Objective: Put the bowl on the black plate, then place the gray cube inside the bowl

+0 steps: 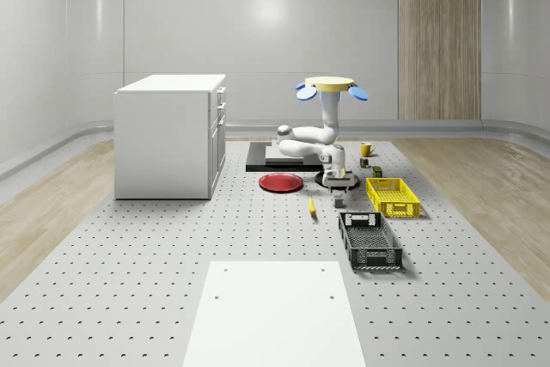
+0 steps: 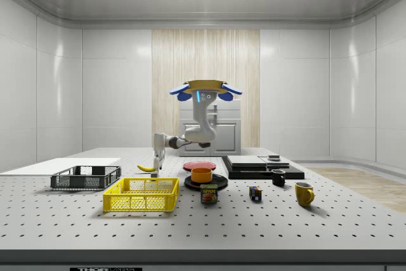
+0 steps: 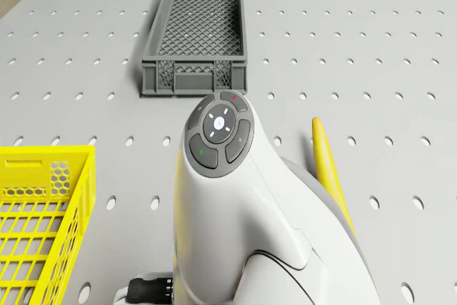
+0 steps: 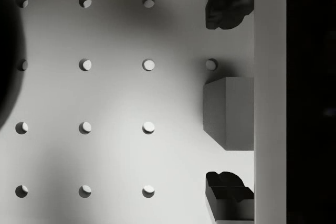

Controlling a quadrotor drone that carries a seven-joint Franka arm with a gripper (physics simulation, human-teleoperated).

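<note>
While the gripper (image 4: 230,98) stands spread, the gray cube (image 4: 229,113) looks plain, matte.

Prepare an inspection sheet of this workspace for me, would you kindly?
Surface: perforated table, with a white sheet lying on it.
Job's things: orange bowl sits on the black plate; gray cube on the table, not in the bowl.
Clutter: red plate, banana, yellow basket, dark crate, can, puzzle cube, black mug, yellow mug.
Grippers: claw open, pointing down, its fingers either side of the cube with gaps.
Drone: drone hovers above the table by the plates.
Cables: nothing seen.
Surroundings: white cabinet, wood wall panel.
</note>
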